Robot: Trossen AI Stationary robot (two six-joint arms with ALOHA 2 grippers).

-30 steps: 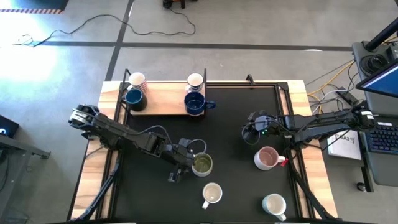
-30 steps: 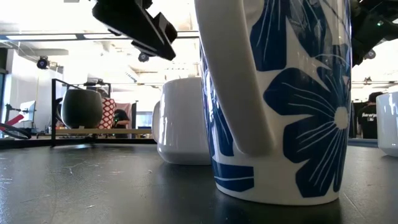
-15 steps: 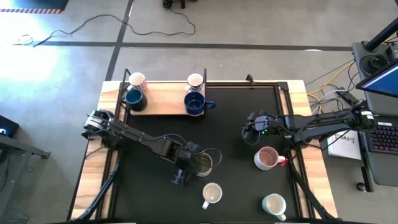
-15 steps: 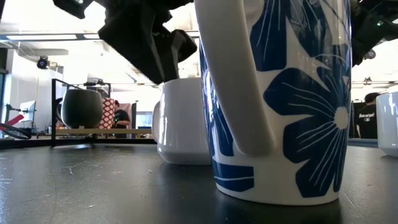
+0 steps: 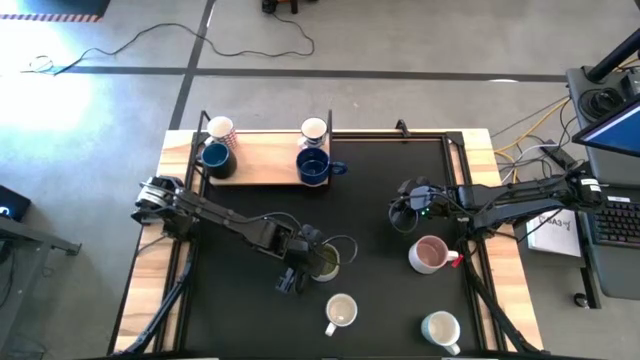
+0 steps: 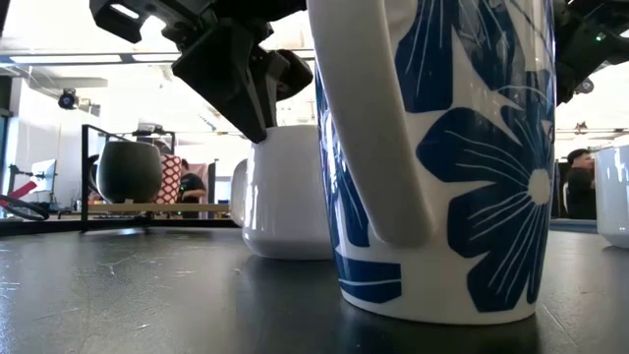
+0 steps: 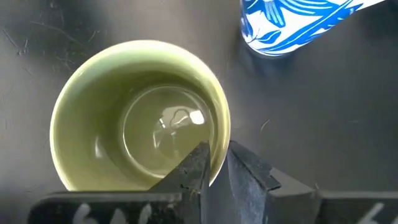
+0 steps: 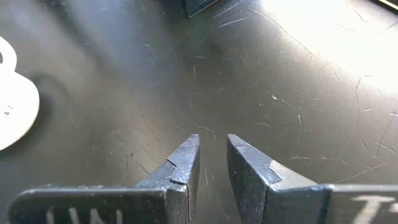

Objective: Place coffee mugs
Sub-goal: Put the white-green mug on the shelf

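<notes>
Left wrist view: the rim of the white, olive-green-lined ceramic mug (image 7: 140,118) is pinched by the left tool (image 7: 214,168); the right tool (image 8: 212,163) is held slightly open over the black surface (image 8: 249,81).

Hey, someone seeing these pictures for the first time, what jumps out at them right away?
Probably the left end effector pinching the rim of the olive-green-lined mug near the middle of the black table, one finger inside and one outside. Next, the tall blue-flowered mug filling the low view right in front of the camera. Four more mugs sit on the wooden shelf at the far edge of the table.
</notes>
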